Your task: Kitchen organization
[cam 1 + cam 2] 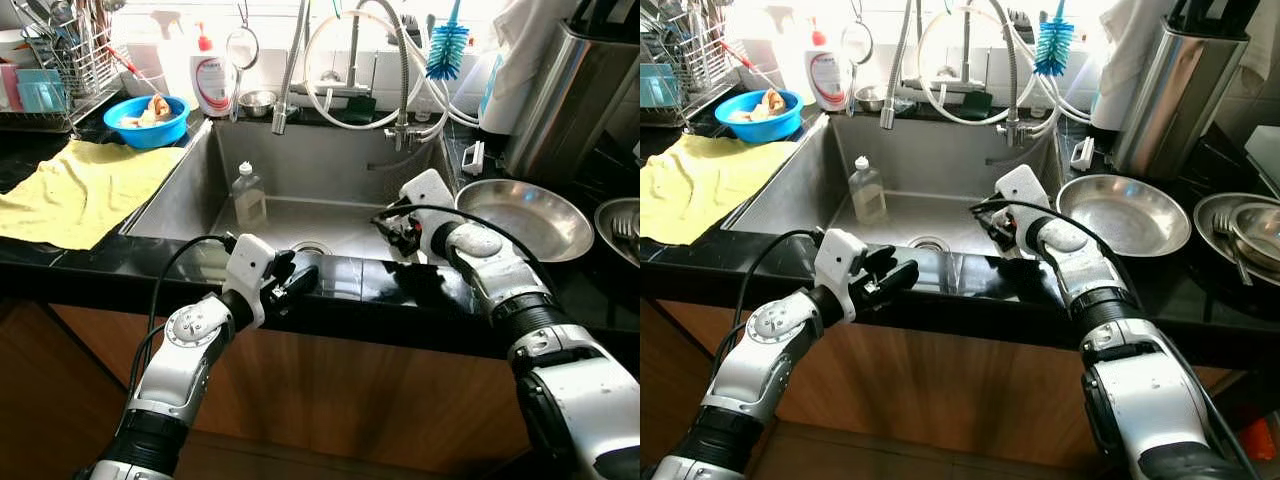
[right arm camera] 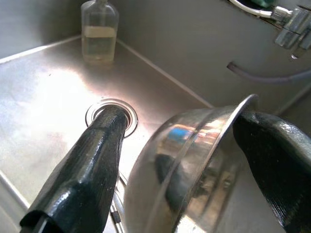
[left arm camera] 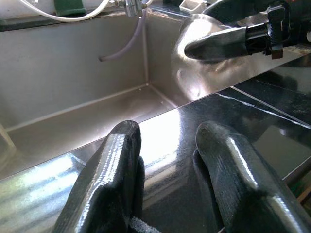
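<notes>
Reaching over the front edge of the sink (image 1: pixel 190 190), the right gripper (image 2: pixel 189 160) hangs over the basin at about counter height with its two black fingers (image 2: pixel 82 170) spread around the rim of a steel bowl (image 2: pixel 194 165); one finger lies outside the bowl and the other inside, but whether they actually press on the metal cannot be told. That bowl is tilted above the right part of the basin. A small clear bottle (image 1: pixel 248 193) with pale liquid stands upright on the sink floor toward the back left. The left gripper (image 1: pixel 290 282) rests over the black counter (image 1: pixel 380 285) in front of the sink, fingers (image 3: pixel 112 179) parted and holding nothing. A wide steel pan (image 1: pixel 527 218) sits on the counter just right of the sink, with a tall steel container (image 1: pixel 570 95) behind it and a plate with a fork (image 1: pixel 1240 225) farther right. On the left lie a yellow cloth (image 1: pixel 85 190), a blue bowl (image 1: pixel 150 122) and a dish rack (image 1: pixel 55 60). A white soap bottle (image 1: pixel 211 75), a faucet (image 1: pixel 355 60) with hoses and a blue brush (image 1: pixel 446 45) line the back
</notes>
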`<state>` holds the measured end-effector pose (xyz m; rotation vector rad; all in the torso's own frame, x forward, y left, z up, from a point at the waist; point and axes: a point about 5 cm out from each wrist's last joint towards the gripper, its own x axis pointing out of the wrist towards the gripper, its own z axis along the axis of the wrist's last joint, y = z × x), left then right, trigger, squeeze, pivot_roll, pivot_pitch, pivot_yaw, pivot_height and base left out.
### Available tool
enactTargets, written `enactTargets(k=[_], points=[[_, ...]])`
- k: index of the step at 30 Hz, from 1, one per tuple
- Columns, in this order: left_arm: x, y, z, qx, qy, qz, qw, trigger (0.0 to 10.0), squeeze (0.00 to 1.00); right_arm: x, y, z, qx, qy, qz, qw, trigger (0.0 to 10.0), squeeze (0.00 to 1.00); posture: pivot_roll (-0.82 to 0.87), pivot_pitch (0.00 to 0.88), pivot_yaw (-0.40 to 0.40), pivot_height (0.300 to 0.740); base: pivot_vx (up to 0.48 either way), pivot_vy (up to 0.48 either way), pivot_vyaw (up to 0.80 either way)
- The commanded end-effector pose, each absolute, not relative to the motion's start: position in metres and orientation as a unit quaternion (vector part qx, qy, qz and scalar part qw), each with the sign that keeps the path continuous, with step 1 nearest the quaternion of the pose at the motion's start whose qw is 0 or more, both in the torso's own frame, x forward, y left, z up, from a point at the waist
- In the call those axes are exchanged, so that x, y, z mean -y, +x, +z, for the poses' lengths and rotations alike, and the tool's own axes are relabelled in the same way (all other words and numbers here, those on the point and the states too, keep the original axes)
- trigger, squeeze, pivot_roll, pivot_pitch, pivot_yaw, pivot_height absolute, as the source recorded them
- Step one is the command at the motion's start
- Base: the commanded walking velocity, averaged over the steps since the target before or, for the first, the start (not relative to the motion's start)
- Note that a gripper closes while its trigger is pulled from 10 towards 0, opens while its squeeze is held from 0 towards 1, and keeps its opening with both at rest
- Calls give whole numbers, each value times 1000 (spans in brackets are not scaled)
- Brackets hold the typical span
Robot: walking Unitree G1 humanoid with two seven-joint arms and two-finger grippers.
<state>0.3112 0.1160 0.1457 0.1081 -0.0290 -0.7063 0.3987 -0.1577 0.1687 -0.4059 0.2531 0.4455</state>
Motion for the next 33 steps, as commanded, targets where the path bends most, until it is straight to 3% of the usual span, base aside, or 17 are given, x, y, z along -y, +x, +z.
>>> enactTargets(k=[1,9,19,25,32,33], points=[[-121,311,138,-6,62,-336,940,10000,0,154,400,177,-104,-213,229,944,10000,0,-104,0,-30,740,0,0,0],[-121,310,137,-7,60,-335,940,10000,0,153,397,178,-99,-221,252,937,10000,0,-108,0,-33,740,0,0,0],[-120,311,137,-4,62,-332,941,10000,0,170,402,205,-17,-136,145,980,10000,0,-107,0,-33,740,0,0,0],[-121,309,137,-5,61,-332,941,10000,0,183,374,232,96,-95,49,990,10000,0,-114,0,-25,740,0,0,0],[-121,309,137,-6,62,-332,941,10000,0,206,342,230,108,-51,-44,992,10000,0,-120,0,-19,740,0,0,0],[-122,310,137,-7,63,-332,941,10000,0,216,334,224,91,-35,-61,993,10000,1000,-128,0,-16,740,0,0,0]])
